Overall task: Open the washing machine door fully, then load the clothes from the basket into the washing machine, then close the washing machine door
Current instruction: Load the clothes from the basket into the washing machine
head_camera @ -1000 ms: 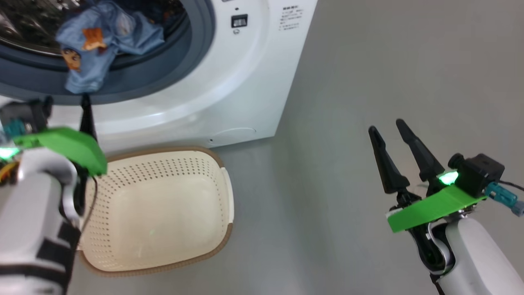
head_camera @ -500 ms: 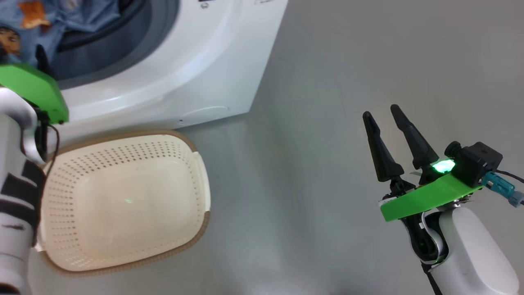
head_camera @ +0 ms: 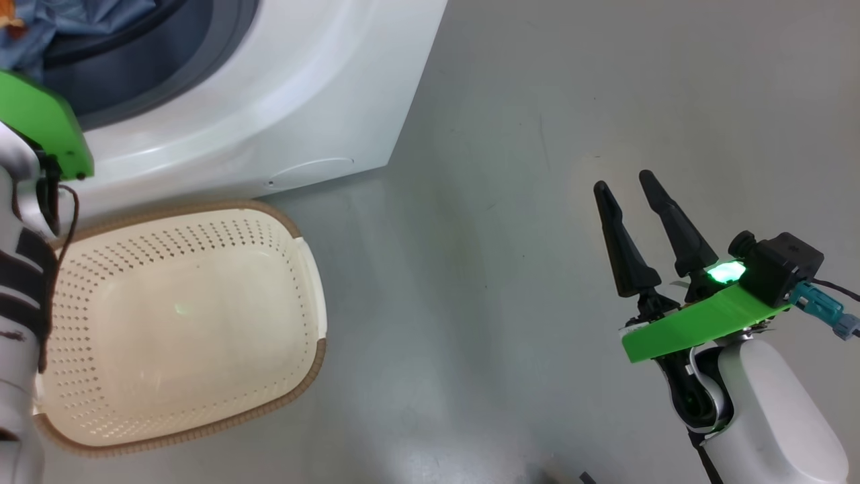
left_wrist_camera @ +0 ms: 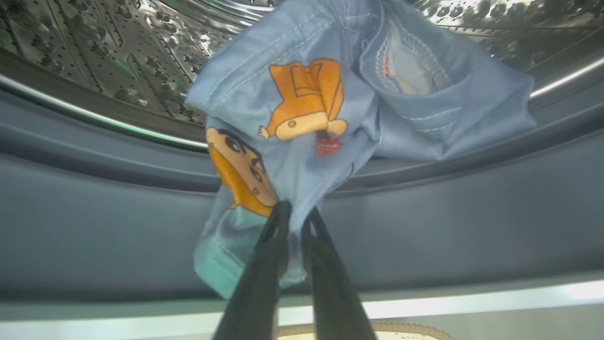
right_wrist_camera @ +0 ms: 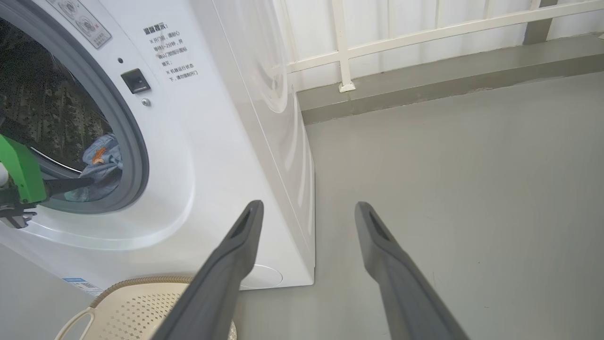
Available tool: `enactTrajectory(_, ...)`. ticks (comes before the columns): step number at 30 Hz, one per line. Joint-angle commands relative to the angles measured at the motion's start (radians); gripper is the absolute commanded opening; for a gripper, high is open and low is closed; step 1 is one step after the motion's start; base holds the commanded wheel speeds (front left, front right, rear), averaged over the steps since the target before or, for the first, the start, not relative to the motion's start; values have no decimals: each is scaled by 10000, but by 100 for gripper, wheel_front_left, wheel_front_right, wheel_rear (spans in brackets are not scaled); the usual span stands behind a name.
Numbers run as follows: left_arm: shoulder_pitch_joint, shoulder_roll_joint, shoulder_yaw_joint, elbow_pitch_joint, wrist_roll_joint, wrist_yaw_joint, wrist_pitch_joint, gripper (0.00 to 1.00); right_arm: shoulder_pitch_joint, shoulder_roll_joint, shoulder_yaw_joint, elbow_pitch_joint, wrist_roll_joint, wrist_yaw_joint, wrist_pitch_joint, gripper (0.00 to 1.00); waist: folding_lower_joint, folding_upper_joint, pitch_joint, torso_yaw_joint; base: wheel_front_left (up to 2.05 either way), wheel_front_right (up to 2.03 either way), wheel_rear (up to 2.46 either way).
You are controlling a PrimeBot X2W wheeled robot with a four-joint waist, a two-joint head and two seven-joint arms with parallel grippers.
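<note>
**Loading stage at the washing machine (head_camera: 269, 114).** The left gripper (left_wrist_camera: 296, 211) reaches to the lower lip of the machine's round port. Its two dark fingers (left_wrist_camera: 264, 283) stand almost together, with a fold of the clothes (left_wrist_camera: 330, 118) pinched between their tips.

The clothes are light blue cloth printed with orange-brown cartoon figures. They lie partly inside the machine's steel perforated drum (left_wrist_camera: 118, 56) and drape outward over its grey rubber gasket (left_wrist_camera: 448, 212). The held edge hangs in front of the gasket's lower band. In the right wrist view the same bundle sits at the bottom of the port, with the left arm's green plate (right_wrist_camera: 19, 172) just outside it.

The basket (head_camera: 299, 282) is cream-white and perforated, with a brown woven-look rim. It stands on the grey floor (head_camera: 537, 134) directly before the machine's front panel, close under the port.

The right gripper (head_camera: 623, 183) hovers over the floor off the machine's right-hand corner, well apart from it, with its jaws spread wide and nothing between them.

On the machine's front, right of the port, are a small dark latch socket (right_wrist_camera: 135, 81) and printed text. A white railing (right_wrist_camera: 342, 47) runs behind the machine.
</note>
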Motion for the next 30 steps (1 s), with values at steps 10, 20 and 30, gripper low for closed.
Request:
enactTrajectory(10, -1276, 547, -83, -128, 171, -270, -1237, 0, -232, 18, 299, -329, 110, 16, -119, 100, 0, 0, 473, -279, 0, 0, 0)
enactTrajectory(20, -2408, 681, -252, 31, 230, -671, -2225, 0, -414, 269, 432, -357, 200, 16, -119, 100, 0, 0, 1160, -1132, 0, 0, 0)
enactTrajectory(30, -2053, 346, -89, 573, -279, -897, -2409, 100, -414, 260, 316, -265, 131, 16, -119, 100, 0, 0, 784, -903, 0, 0, 0)
